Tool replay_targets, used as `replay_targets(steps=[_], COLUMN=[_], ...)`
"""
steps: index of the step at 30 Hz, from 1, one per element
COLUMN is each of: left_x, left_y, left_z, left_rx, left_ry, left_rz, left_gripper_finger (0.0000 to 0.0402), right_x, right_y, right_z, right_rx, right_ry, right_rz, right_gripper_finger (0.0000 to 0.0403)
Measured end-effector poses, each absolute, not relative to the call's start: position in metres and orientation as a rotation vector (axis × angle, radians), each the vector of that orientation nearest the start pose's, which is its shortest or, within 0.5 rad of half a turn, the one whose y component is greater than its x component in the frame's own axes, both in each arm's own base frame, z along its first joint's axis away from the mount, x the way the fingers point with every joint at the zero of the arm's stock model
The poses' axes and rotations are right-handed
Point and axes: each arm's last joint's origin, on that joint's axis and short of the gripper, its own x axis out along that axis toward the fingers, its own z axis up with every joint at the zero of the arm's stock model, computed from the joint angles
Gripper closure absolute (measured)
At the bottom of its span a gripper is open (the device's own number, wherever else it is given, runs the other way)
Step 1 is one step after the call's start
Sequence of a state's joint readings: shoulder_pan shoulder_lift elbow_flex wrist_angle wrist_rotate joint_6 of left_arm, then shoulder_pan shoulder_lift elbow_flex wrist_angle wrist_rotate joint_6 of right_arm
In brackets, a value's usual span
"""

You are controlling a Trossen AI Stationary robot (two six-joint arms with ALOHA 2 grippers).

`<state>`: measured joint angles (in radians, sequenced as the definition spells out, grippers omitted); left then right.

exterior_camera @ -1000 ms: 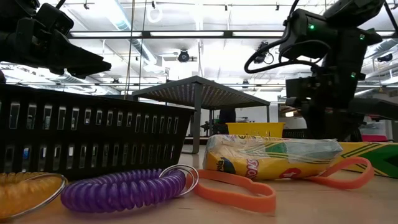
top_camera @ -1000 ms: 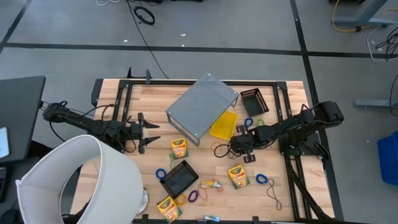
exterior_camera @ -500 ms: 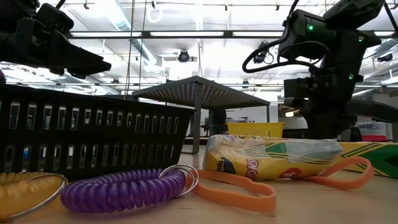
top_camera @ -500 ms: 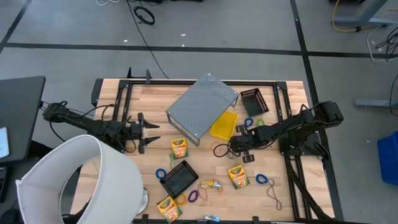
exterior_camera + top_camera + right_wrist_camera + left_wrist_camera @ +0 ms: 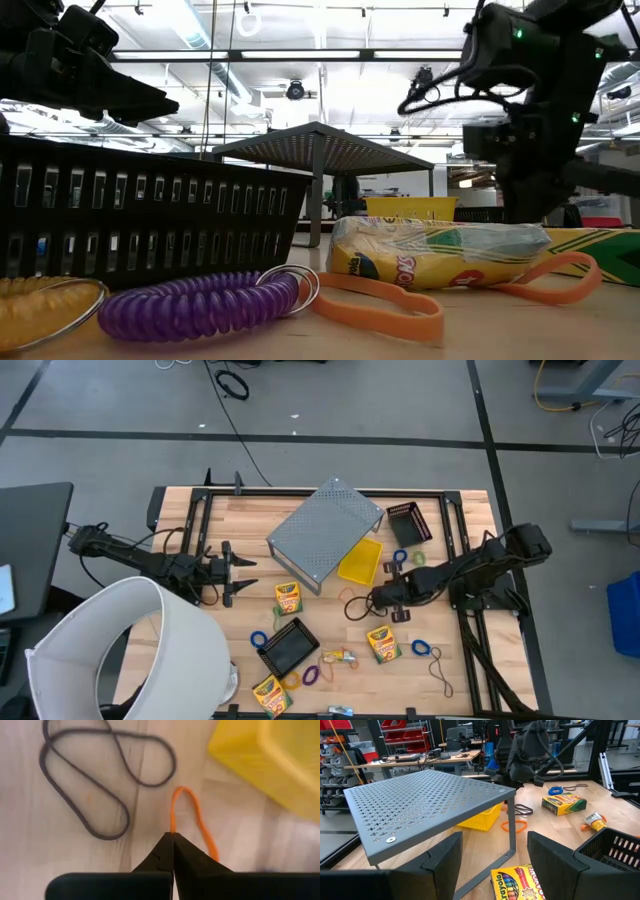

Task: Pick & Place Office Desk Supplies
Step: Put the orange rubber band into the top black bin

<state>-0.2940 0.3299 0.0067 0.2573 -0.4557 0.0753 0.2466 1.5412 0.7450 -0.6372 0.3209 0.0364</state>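
Observation:
My right gripper [image 5: 376, 598] is low over the table's middle, near the yellow tray [image 5: 360, 562], and is shut and empty near an orange elastic loop [image 5: 186, 802]. A dark loop [image 5: 85, 795] lies beside it on the wood. My left gripper [image 5: 240, 573] waits open at the left, pointing at the grey perforated shelf [image 5: 425, 805]. Crayon boxes [image 5: 287, 598] [image 5: 383, 643] [image 5: 270, 693] lie flat. Blue loops [image 5: 259, 639] [image 5: 420, 648], a purple coil [image 5: 195, 305] and the multicoloured packet [image 5: 340, 657] lie near the front edge. My right gripper points toward the orange elastic loop with its two shut fingertips, coming from above and slanting down. The loop runs out past the tips and back in a narrow bend.
A big white cylinder [image 5: 130, 650] fills the near left corner. A black basket [image 5: 290, 647] sits near the front, and a smaller black one [image 5: 408, 523] stands at the far right. Another orange loop [image 5: 380, 305] lies by the purple coil. Bare wood shows right of the crayon box.
My right gripper has moved a little toward the near edge and risen slightly, and has shut. The left arm has kept still.

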Motion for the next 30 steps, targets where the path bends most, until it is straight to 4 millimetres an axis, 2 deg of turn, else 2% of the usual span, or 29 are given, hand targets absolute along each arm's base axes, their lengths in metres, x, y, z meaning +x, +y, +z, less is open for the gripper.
replay_targets(steps=[6,16,25,30], left_x=[0.114,0.114,0.114,0.114], left_y=[-0.021,-0.021,-0.021,-0.021], left_z=[0.162,0.162,0.162,0.162], left_rx=[0.099,0.099,0.099,0.099], left_ry=[0.068,0.067,0.067,0.067], left_rz=[0.159,0.159,0.159,0.159], left_gripper_finger=[0.0174,0.0174,0.0174,0.0174], right_x=[0.235,0.241,0.238,0.232], right_y=[0.058,0.059,0.053,0.043], right_z=[0.153,0.181,0.199,0.206], right_rx=[-0.413,-0.494,-0.576,-0.623], right_ry=[1.4,1.409,1.453,1.506], right_rz=[-0.135,-0.257,-0.385,-0.5], right_gripper_finger=[0.0402,0.0403,0.0403,0.0403])
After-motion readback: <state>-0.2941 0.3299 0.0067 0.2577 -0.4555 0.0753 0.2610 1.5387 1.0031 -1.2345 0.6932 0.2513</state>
